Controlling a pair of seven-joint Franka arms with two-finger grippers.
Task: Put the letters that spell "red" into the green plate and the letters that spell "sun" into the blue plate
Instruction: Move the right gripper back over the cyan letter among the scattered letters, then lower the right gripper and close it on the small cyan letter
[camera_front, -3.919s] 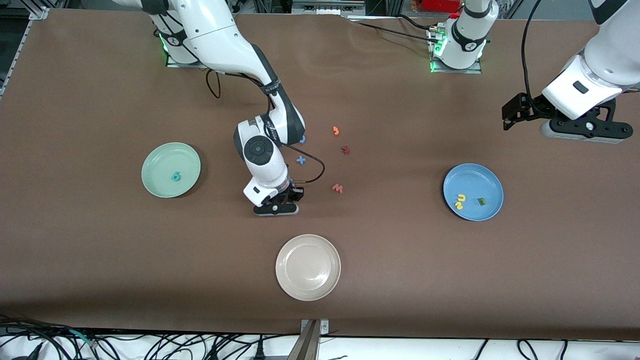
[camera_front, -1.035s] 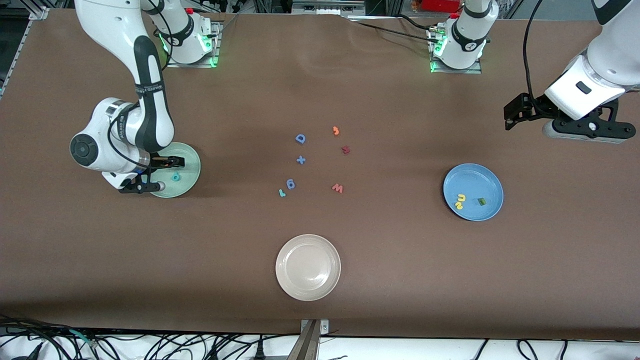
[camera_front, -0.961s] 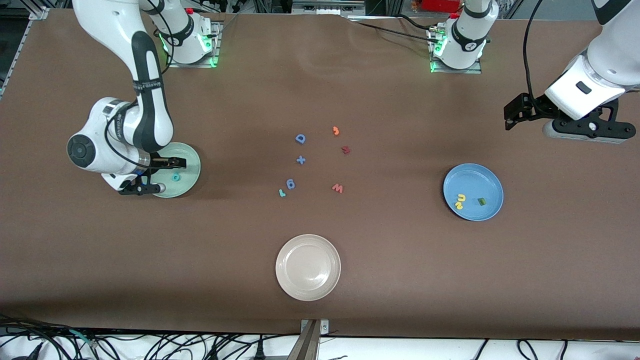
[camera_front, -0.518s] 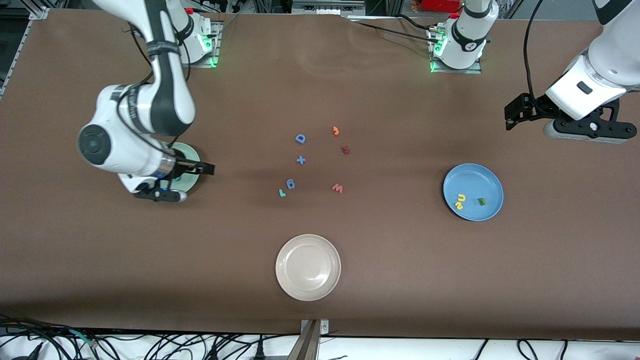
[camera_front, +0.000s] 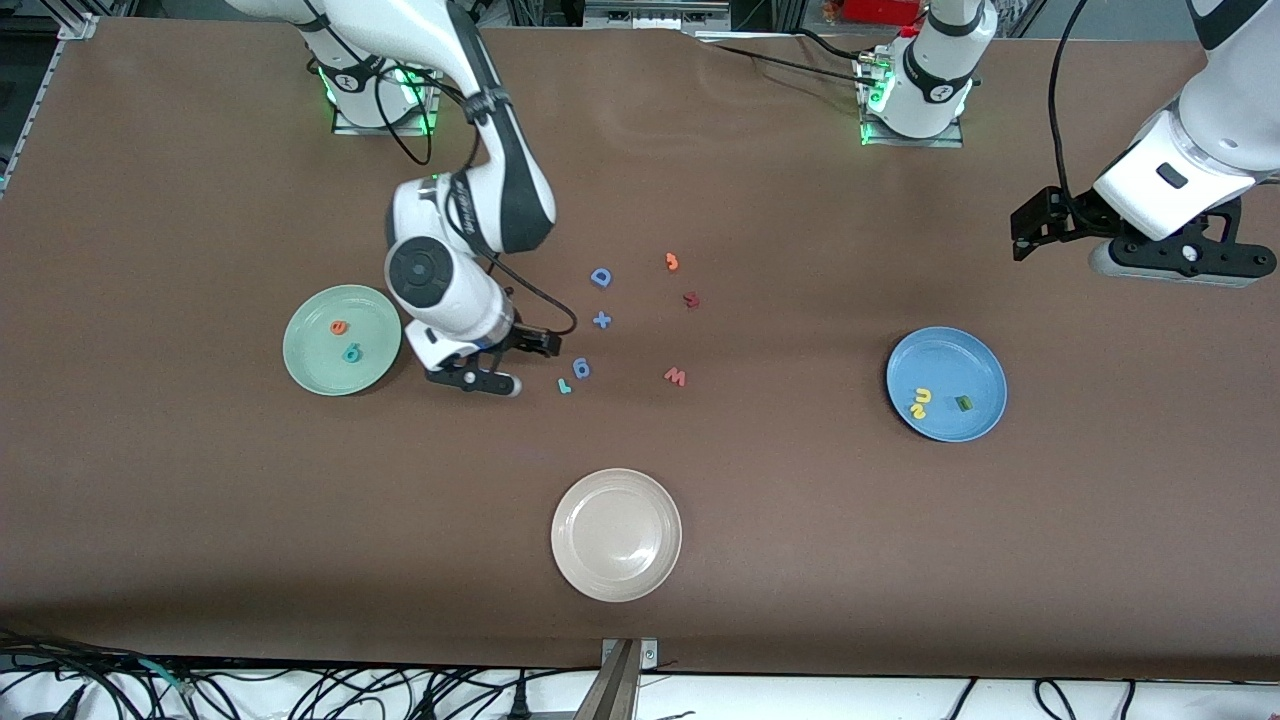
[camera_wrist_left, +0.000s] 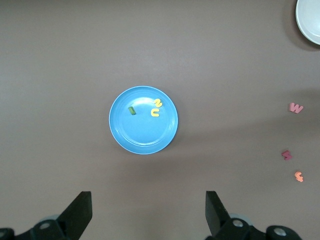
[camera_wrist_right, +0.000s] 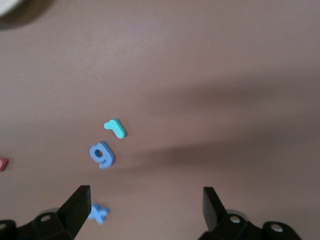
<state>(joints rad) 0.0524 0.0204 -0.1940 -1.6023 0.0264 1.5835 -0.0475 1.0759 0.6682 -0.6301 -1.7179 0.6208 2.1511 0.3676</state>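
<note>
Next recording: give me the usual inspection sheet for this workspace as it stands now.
Surface: brown table, flat.
Job's things: green plate holds orange e and teal d; teal r lies on the table. Blue plate holds two yellow letters and a green letter.
Clutter: white plate, blue D, blue cross, blue looped piece, orange piece, dark red piece, pink w.
Grippers: right gripper open over the table beside the teal r; left gripper open, waiting above the blue plate.
Cables: bundle along the table's near edge.
Surroundings: arm bases, a red object and metal framing at the far edge; metal post at the near edge.
</note>
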